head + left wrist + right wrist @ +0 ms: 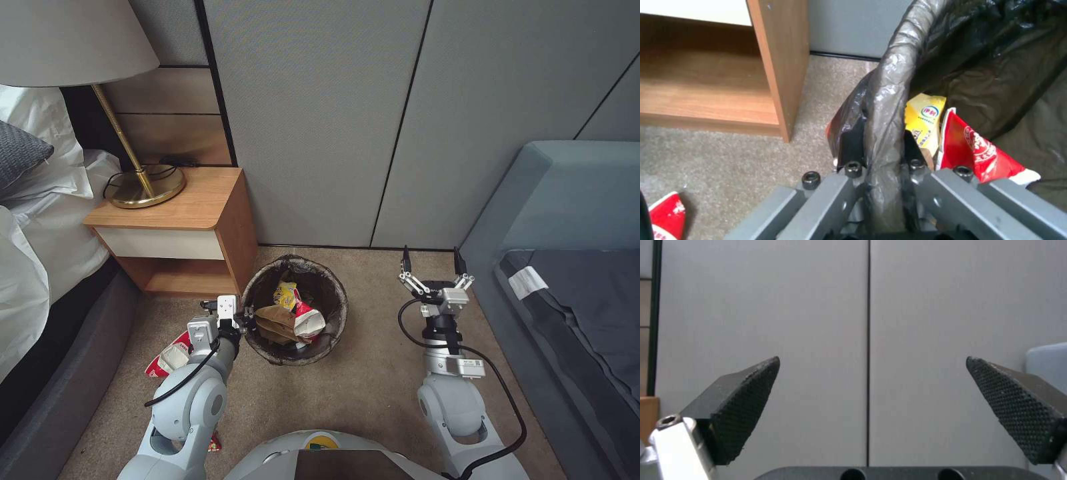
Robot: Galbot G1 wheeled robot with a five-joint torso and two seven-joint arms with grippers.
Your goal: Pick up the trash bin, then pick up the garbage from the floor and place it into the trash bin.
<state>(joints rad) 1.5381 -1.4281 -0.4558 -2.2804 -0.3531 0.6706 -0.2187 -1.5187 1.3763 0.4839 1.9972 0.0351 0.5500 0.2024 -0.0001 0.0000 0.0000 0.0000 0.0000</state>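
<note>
**While one gripper pinches the bin's rim, the other waits spread wide**

While the left gripper (245,325) clamps the bag-covered rim of the small round trash bin (331,291) lined with a dark brown-black plastic bag, one finger (849,146) sits outside the rim fold and the other inside. The bin is on the beige carpet (373,380), just beside the wooden nightstand (200,220), near the grey panelled wall (320,120). Three pieces of garbage are visible inside it: one crumpled yellow snack wrapper (287,295), one red-and-white wrapper (309,321) and one flat brown paper bag (275,323). One more red-and-white wrapper (167,360) lies on the carpet beside the left arm, well apart from the bin. The right gripper (432,260) hovers to the bin's right with its two black textured fingers (746,406) spread wide, holding nothing, facing the wall beside the blue-grey sofa (573,200). One brass lamp (143,183) stands on the nightstand.
</note>
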